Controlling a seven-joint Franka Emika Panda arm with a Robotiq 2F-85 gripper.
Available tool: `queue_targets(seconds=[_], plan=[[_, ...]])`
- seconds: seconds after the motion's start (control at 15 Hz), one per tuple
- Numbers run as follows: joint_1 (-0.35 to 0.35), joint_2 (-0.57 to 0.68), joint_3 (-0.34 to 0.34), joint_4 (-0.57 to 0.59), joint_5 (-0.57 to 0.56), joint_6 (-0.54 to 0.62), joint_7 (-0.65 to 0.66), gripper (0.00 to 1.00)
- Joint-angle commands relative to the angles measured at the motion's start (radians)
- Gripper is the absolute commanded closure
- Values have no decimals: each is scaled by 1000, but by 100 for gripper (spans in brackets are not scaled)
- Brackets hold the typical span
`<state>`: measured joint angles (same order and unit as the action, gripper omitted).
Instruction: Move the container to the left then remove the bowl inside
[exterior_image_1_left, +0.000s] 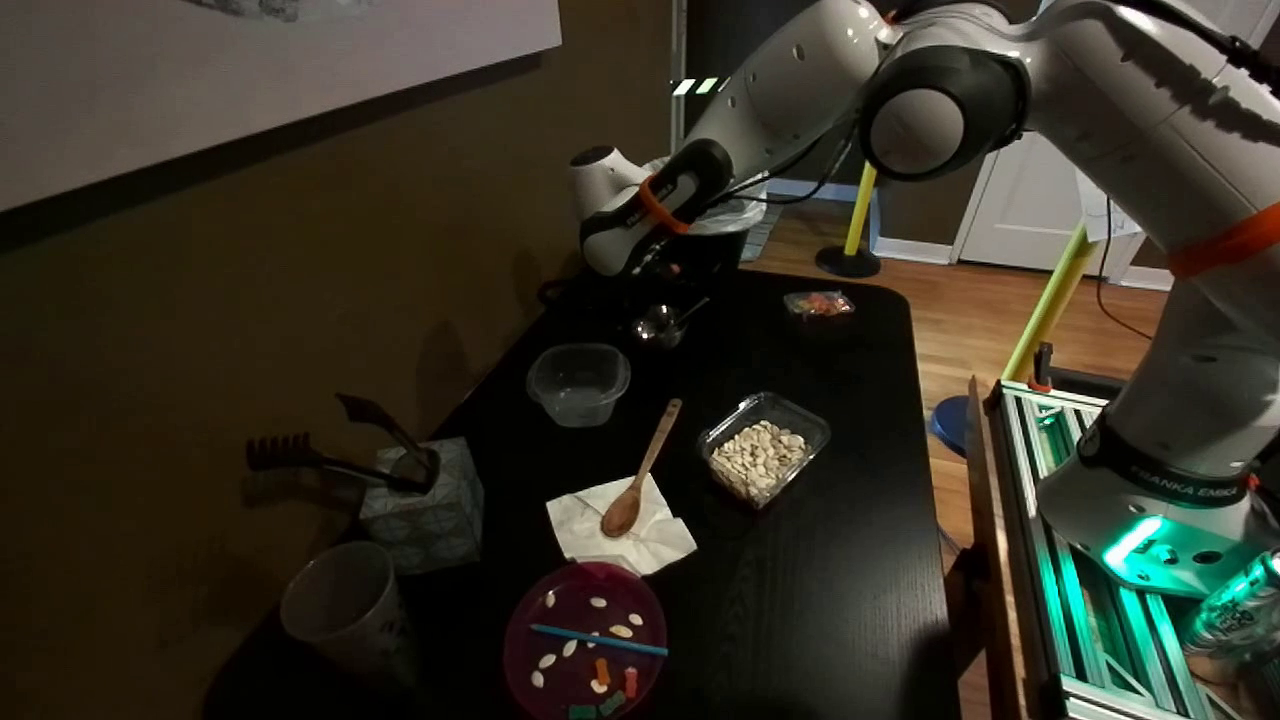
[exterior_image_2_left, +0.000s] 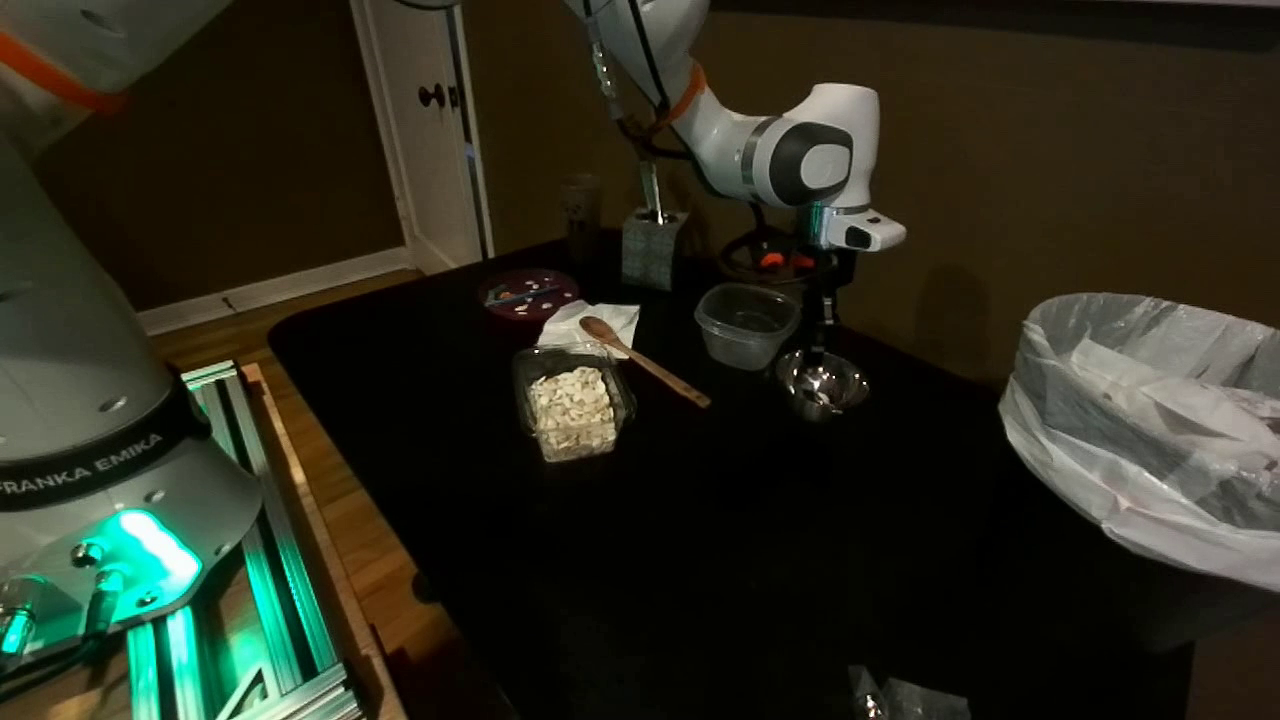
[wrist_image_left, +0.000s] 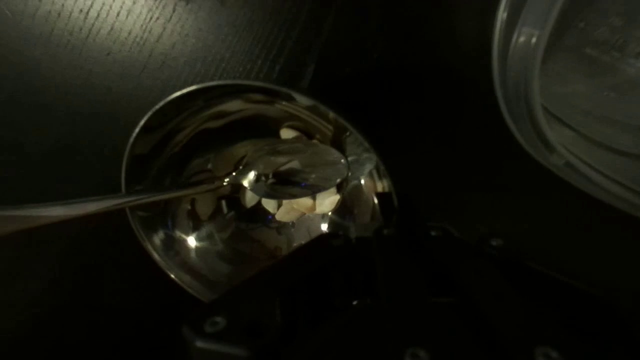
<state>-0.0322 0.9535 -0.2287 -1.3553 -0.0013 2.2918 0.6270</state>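
The container (exterior_image_1_left: 578, 385) is a clear plastic tub with a pale rim. It stands on the dark table and also shows in an exterior view (exterior_image_2_left: 747, 325) and at the right of the wrist view (wrist_image_left: 525, 95). The bowl (exterior_image_2_left: 830, 390) is small, round, shiny and dark inside. It is outside the container, beside it, with a metal spoon (wrist_image_left: 300, 170) and some pale seeds in it. My gripper (wrist_image_left: 377, 220) points down at the bowl's rim, with its fingers close together and seemingly shut on the rim. The fingertips are very dark, and I cannot tell whether the bowl is lifted.
A square clear dish of seeds (exterior_image_1_left: 758, 455), a wooden spoon (exterior_image_1_left: 640, 480) on a napkin and a maroon plate (exterior_image_1_left: 520, 660) are on the table. A tissue box (exterior_image_1_left: 430, 510) with utensils stands by the wall. A lined bin (exterior_image_2_left: 1130, 440) stands at the table's end.
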Motion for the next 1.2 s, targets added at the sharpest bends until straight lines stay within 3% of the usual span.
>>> queue_targets(seconds=[0.0,0.33,0.4,0.53,0.8,1.0,1.07,1.13], plan=[[-14,89,-4,125,31,-72,72,99],[-25,152,-5,214,31,-130,162,99],[-25,160,-6,228,28,-144,179,72],[-24,156,-5,240,24,-162,202,65],[-1,68,-18,183,-3,-133,217,34],[18,-22,-11,92,-58,-21,103,12],[-4,56,-9,201,-27,-96,157,30],[2,34,-10,184,-36,-72,134,22]])
